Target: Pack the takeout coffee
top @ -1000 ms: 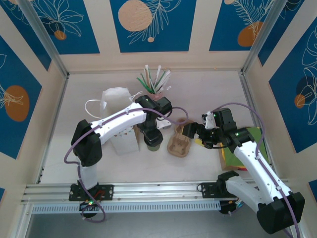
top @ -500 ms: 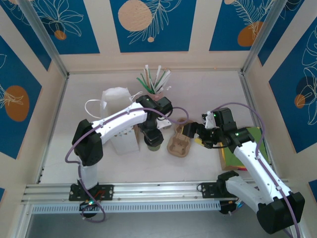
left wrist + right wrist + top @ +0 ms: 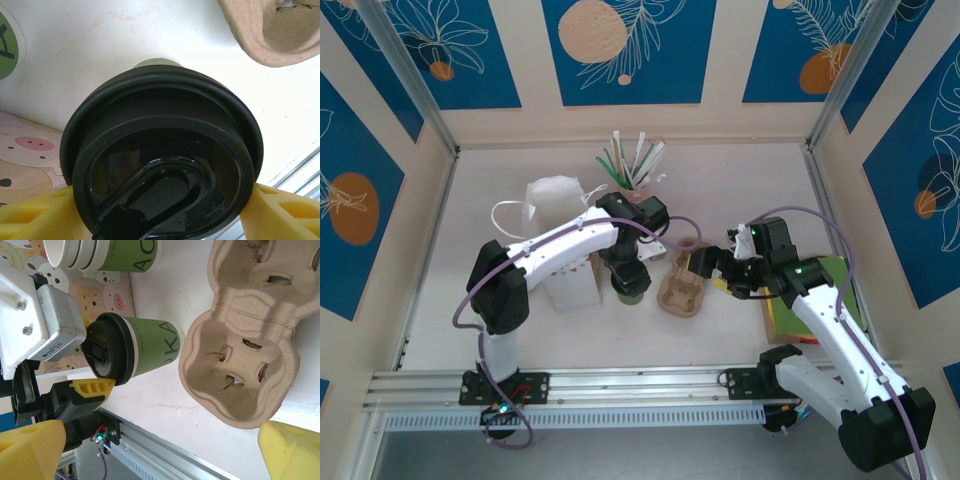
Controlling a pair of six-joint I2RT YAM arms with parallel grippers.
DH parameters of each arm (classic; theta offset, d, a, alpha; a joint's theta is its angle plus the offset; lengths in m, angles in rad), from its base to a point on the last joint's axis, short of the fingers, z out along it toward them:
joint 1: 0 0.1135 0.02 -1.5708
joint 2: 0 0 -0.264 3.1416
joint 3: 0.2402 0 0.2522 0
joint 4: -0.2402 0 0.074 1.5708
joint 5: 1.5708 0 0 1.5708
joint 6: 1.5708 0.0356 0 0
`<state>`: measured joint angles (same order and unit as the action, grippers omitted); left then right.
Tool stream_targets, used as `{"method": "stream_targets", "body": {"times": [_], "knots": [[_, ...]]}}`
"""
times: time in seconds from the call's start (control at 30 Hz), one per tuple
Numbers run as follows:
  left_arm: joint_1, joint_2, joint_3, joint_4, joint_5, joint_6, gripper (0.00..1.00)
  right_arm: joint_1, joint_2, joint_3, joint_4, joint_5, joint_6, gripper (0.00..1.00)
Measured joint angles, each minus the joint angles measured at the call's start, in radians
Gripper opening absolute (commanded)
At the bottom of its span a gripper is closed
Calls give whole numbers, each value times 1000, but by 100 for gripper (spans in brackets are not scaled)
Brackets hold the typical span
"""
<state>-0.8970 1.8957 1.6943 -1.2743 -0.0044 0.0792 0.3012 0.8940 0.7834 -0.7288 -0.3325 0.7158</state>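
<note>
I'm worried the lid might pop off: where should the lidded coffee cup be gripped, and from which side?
Grip the coffee cup by its green paper wall just under the black lid, coming down from above, one finger each side. It stands upright, and the lid's rim overhangs the wall, so it likely won't slip through.

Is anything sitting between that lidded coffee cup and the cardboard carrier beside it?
Nothing visible does. Only bare table lies between the takeout coffee and the cardboard carrier, and the left gripper straddles the coffee.
</note>
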Motion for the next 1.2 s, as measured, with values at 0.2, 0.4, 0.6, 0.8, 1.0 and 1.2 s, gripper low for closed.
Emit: {"method": "stream_targets", "body": {"times": [0.2,0.4,0.6,0.8,1.0,1.2], "knots": [[-1,0,3,-3,1,-3,66,0,0,0,0,0,0,99],[-2,0,8,-7,1,-22,66,0,0,0,1,0,0,99],[-2,6,26,-21,1,-74,67,0,0,0,3,0,0,99],[-2,6,66,-33,2,-139,67,0,0,-10,16,0,4,99],[-2,6,84,-45,3,-220,67,0,0,-14,27,0,8,99],[-2,6,100,-55,-8,-311,67,-1,0,-22,36,-3,8,99]]}}
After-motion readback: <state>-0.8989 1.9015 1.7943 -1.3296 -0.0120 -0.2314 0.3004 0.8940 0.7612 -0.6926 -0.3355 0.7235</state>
